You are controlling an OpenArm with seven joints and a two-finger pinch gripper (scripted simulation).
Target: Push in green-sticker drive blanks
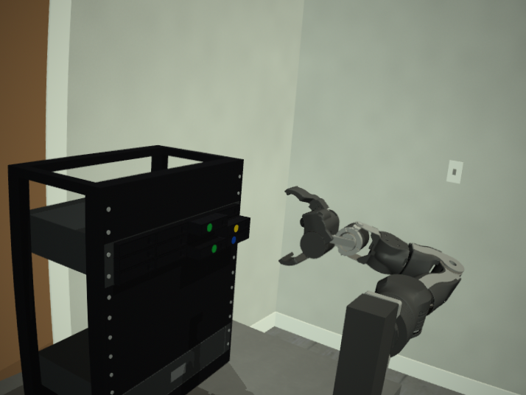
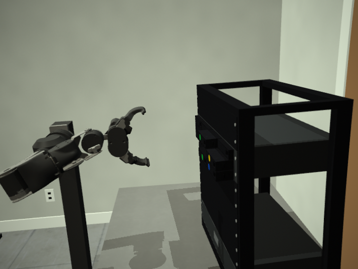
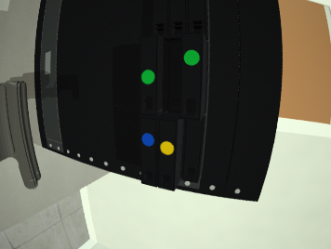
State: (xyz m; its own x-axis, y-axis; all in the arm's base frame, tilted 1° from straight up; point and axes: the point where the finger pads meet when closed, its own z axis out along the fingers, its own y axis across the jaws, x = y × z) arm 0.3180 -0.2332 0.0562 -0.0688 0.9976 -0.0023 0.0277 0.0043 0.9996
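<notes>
You see four black drive blanks jutting from the rack front, two green stickers, one yellow, one blue; your gripper hangs wide, empty, well apart.

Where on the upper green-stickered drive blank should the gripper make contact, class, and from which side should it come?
No grip is needed: press its flat front face, near the upper green sticker. Come straight from the front of the rack, along the blank's sliding line. The blank stands out of the chassis front, so only that face is offered. The gripper is wide open, holding nothing, well clear.
</notes>
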